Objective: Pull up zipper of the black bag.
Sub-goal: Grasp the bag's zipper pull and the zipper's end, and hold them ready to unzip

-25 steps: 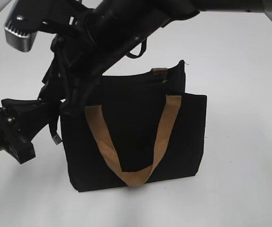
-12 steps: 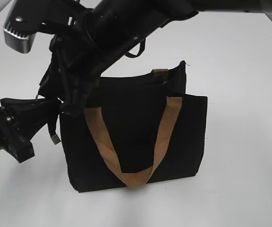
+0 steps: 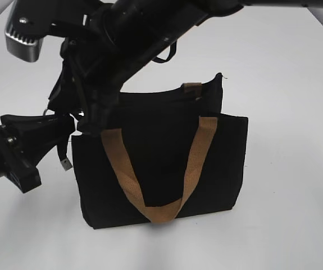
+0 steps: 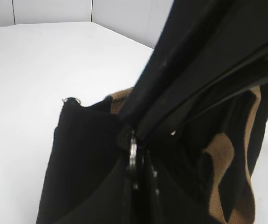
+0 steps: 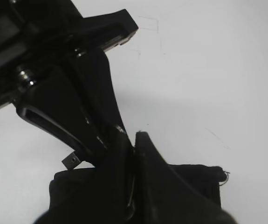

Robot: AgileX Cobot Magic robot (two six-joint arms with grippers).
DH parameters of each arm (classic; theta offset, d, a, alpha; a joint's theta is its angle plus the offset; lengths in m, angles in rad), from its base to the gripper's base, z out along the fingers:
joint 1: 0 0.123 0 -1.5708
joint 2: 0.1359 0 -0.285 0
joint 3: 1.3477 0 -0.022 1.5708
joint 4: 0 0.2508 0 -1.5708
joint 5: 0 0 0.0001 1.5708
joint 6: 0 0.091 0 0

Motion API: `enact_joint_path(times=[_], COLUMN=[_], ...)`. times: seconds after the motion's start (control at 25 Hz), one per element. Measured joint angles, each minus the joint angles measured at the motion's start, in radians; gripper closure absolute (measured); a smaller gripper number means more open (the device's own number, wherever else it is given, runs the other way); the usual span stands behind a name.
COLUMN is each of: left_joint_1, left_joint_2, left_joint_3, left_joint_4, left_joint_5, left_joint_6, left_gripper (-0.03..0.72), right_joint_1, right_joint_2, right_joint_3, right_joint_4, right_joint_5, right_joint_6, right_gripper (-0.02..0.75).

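The black bag [image 3: 155, 163] stands upright on the white table, its tan handle [image 3: 198, 157] hanging down the front. My left gripper [image 3: 64, 126] is at the bag's top left corner. In the left wrist view its jaws [image 4: 140, 186] are shut with the silver ring of the zipper [image 4: 133, 154] between them, against the bag [image 4: 87, 158]. My right arm reaches across from the upper right. Its gripper [image 3: 94, 119] is at the same corner, and its jaws [image 5: 134, 149] are shut.
A small metal tab [image 3: 66, 164] hangs on a black strap below my left gripper; it also shows in the right wrist view [image 5: 71, 161]. The white table [image 3: 285, 169] surrounds the bag. A second tan handle [image 3: 192, 86] peeks over the bag's back edge.
My right gripper has shifted slightly up at the bag's top left corner. The bag's top has moved a little to the right. My left gripper has barely moved.
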Motion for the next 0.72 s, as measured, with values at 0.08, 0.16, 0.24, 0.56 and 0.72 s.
enact_joint_path(times=[0.08, 0.16, 0.24, 0.56, 0.72], left_joint_1=[0.000, 0.000, -0.001, -0.001, -0.001], left_joint_2=[-0.002, -0.005, -0.010, -0.008, -0.008], left_joint_3=[0.000, -0.001, -0.004, -0.003, -0.003], left_joint_4=[0.000, 0.003, 0.006, 0.006, 0.010], left_joint_5=[-0.002, 0.005, 0.019, 0.182, 0.155], left_joint_6=[-0.012, -0.044, -0.075, -0.127, -0.130], left_gripper=[0.676, 0.676, 0.676, 0.676, 0.676], right_joint_1=[0.000, 0.000, 0.000, -0.014, -0.027], right_joint_2=[-0.006, -0.011, -0.016, -0.046, -0.046], right_joint_3=[0.002, 0.003, 0.003, 0.003, 0.003], right_joint_4=[-0.005, -0.009, -0.015, 0.001, 0.002], right_joint_5=[0.002, 0.002, 0.003, 0.002, 0.012], right_joint_6=[0.000, 0.000, 0.000, 0.029, 0.030], right_gripper=[0.725, 0.727, 0.734, 0.738, 0.738])
